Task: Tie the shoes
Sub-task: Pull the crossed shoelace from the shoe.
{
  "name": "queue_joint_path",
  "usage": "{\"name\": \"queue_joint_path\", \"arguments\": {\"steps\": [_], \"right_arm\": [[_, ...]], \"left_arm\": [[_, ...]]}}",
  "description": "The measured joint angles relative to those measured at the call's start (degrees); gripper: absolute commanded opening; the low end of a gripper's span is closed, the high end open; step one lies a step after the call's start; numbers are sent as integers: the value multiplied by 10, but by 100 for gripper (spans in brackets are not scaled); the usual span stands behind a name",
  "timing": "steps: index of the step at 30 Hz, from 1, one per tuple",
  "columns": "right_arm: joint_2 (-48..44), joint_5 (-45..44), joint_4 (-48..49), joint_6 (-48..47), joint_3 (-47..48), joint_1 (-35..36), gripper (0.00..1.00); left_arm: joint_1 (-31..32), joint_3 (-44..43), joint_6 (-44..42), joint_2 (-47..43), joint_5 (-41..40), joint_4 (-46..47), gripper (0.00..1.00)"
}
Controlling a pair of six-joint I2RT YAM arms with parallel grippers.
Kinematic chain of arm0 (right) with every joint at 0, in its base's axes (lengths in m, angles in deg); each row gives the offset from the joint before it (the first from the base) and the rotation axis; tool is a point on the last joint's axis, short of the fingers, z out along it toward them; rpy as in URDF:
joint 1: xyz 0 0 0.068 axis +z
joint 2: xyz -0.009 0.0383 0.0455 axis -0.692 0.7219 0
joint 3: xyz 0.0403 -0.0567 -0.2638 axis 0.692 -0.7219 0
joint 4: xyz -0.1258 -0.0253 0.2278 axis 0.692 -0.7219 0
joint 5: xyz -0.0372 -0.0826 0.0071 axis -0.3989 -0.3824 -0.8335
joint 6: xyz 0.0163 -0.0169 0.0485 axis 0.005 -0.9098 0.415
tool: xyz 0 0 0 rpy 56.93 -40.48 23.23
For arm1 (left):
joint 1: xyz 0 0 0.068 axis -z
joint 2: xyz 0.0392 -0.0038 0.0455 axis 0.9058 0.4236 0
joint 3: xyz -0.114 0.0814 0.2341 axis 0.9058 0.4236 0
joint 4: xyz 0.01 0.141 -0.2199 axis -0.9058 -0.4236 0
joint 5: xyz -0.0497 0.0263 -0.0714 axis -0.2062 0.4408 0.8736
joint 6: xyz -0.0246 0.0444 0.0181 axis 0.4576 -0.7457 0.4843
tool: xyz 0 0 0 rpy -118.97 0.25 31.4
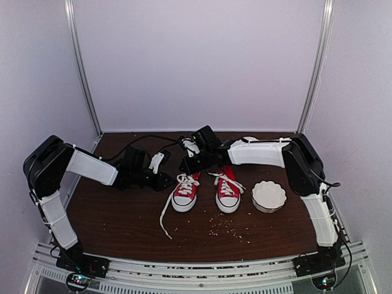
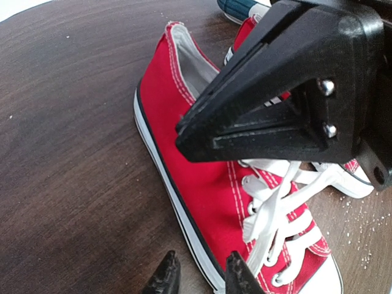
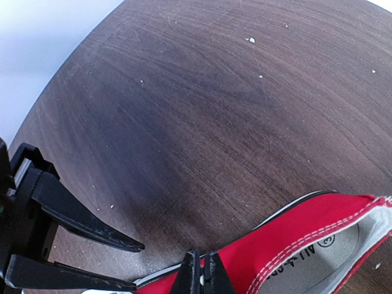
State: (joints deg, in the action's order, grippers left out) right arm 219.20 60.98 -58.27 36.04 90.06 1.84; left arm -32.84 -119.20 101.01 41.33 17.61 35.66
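Two red shoes stand side by side mid-table, toes toward the arms: the left shoe (image 1: 184,193) and the right shoe (image 1: 227,193). One white lace (image 1: 165,215) trails from the left shoe across the wood. My left gripper (image 1: 168,180) sits low beside that shoe's outer side. In the left wrist view its fingers (image 2: 201,279) stand open across the sole edge of the shoe (image 2: 196,165), one over the table and the other over the shoe. My right gripper (image 1: 185,165) hovers at the shoe's heel end. Its fingertips (image 3: 202,277) are shut together above the red side of the shoe (image 3: 306,239).
A white scalloped bowl (image 1: 269,196) sits right of the shoes. Pale crumbs (image 1: 229,228) lie scattered in front of them on the dark wood table (image 1: 116,214). Black cables (image 1: 147,139) run along the back. White walls close in three sides.
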Motion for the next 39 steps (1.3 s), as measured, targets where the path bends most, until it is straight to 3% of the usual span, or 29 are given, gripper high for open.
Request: {"name": "queue_joint_path", "arguments": {"steps": [7, 13, 19, 24, 33, 35, 39], "right_arm": [[-36, -6, 35, -2, -51, 0, 0], [-90, -9, 108, 5, -117, -4, 0], [-100, -4, 160, 16, -154, -11, 0], [-104, -5, 178, 14, -180, -14, 0], [-122, -11, 219, 4, -214, -14, 0], [-122, -11, 224, 2, -215, -14, 0], [-132, -11, 237, 1, -232, -14, 0]], "left_arm": [[0, 0, -26, -16, -6, -28, 41], [0, -3, -32, -37, -17, -50, 61], [32, 34, -7, -70, -70, -93, 66], [132, 43, 28, -111, -163, -196, 66], [212, 63, 112, -121, -244, -275, 66], [228, 52, 118, -113, -253, -285, 62], [240, 38, 130, -101, -267, -297, 40]]}}
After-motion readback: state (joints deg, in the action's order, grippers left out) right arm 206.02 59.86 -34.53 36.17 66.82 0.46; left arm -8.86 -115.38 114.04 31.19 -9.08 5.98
